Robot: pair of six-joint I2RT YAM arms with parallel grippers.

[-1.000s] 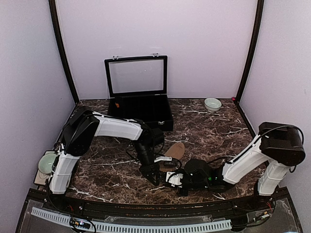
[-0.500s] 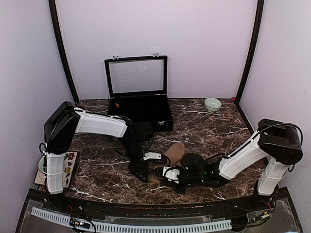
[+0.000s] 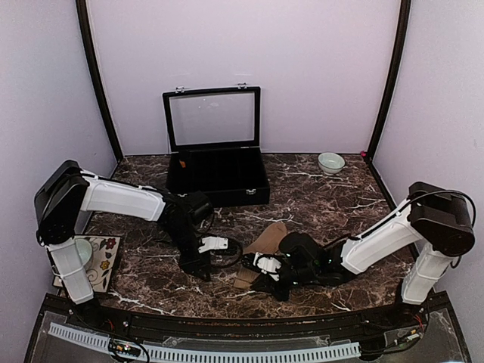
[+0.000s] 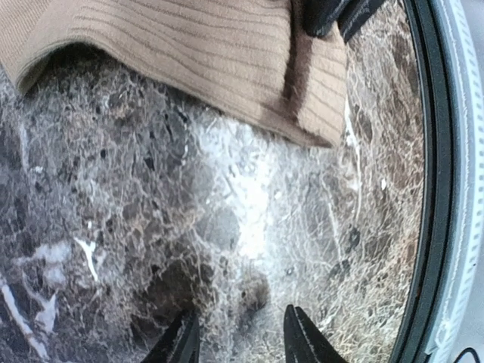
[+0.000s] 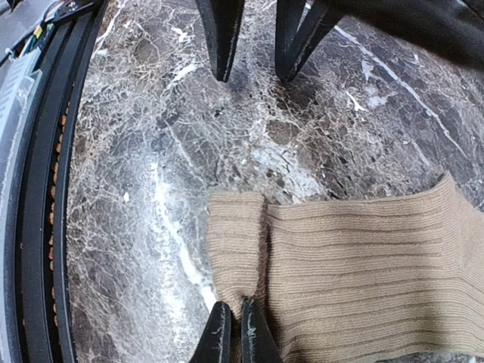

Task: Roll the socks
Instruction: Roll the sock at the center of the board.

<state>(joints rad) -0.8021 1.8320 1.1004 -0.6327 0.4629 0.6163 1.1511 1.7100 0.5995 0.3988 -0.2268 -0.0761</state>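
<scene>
**Tan sock (image 5: 363, 265) pinched at its folded end by the right gripper (image 5: 236, 333), with the left gripper (image 4: 240, 340) spread beside it.**
The ribbed tan sock lies flat on the dark marble table (image 3: 340, 204) near the front edge, with one end turned over on itself. The right gripper's fingers are pressed together on that fold. The left gripper hangs just off the sock's end over bare marble, its fingers apart with nothing between them and clear of the fabric. Farther back stands a black display case (image 3: 218, 178) with its glass lid (image 3: 213, 119) raised, and a small pale bowl (image 3: 330, 162) to its right. A pale bowl (image 3: 78, 252) sits on a floral mat (image 3: 106, 261) at the left edge.
</scene>
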